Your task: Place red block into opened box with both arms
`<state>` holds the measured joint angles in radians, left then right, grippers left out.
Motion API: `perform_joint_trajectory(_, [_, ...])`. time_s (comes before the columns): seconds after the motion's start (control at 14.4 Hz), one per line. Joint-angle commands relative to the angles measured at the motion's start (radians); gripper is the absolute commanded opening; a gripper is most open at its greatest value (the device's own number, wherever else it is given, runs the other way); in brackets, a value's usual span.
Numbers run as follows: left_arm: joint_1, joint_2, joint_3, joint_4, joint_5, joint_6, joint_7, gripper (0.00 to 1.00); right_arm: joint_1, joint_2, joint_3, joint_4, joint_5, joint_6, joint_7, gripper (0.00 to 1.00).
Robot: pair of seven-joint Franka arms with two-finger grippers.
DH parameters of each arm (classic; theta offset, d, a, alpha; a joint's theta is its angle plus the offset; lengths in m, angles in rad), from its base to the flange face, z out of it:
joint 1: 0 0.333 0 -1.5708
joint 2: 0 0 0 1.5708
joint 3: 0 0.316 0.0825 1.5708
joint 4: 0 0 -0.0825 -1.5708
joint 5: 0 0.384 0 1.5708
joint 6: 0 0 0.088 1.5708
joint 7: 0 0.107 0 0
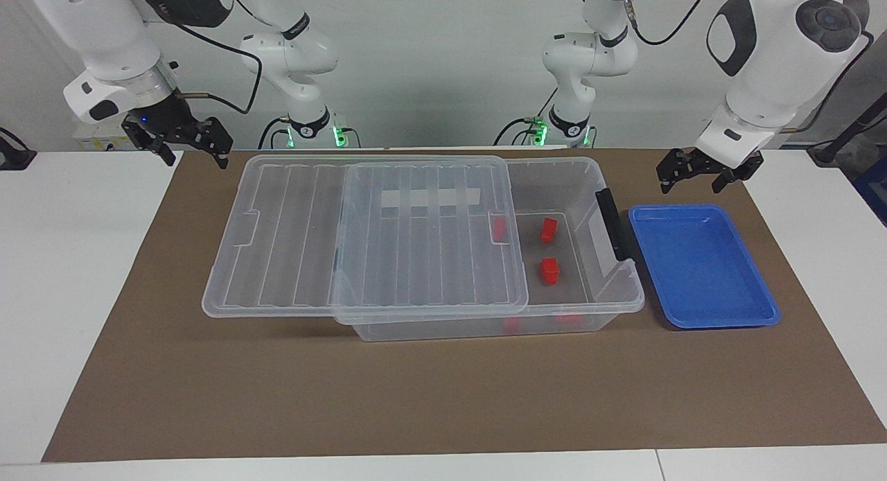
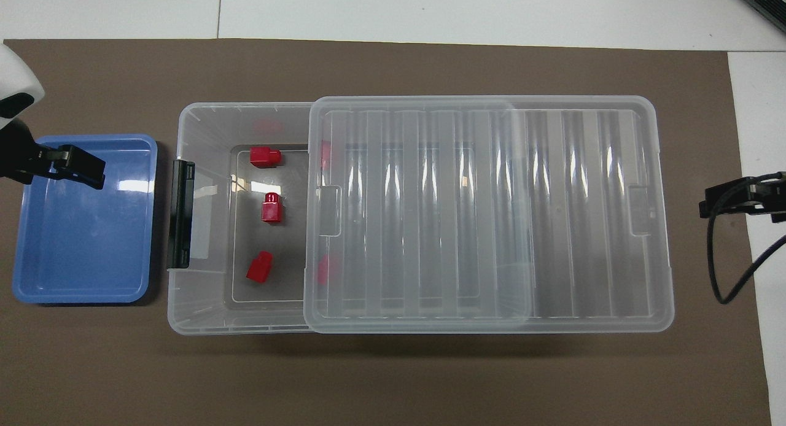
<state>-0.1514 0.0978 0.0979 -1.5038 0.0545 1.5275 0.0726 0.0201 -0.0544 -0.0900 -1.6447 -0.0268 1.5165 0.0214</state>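
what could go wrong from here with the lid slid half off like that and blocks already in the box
1. The lid covers only part of the box and overhangs it toward the right arm's end; a bump from the right gripper might tip it.
2. Some of the red blocks sit partly under the lid's edge, so sliding it could hide them.
3. The open left gripper hangs near the blue tray; a low sweep toward the box might clip its rim or the black handle.

Bright, even light from above; glare streaks the lid (image 2: 485, 211); shadows soft.
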Motion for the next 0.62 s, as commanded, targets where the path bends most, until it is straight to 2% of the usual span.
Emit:
perform_joint_trajectory(0.0, [-0.005, 0.005, -0.004, 0.022, 0.008, 0.025, -0.001, 1.00, -0.005, -0.013, 0.001, -0.017, 0.013, 0.013, 0.015, 1.00])
perform_joint_trajectory(0.21, [-0.005, -0.007, -0.012, 0.019, 0.007, -0.035, 0.004, 1.00, -0.005, -0.018, 0.001, -0.026, 0.013, 0.014, 0.012, 1.00])
perform_joint_trajectory(0.55, [-0.002, -0.029, -0.027, 0.017, 0.005, -0.024, 0.007, 1.00, -0.005, -0.018, 0.001, -0.035, 0.012, 0.060, 0.014, 1.00])
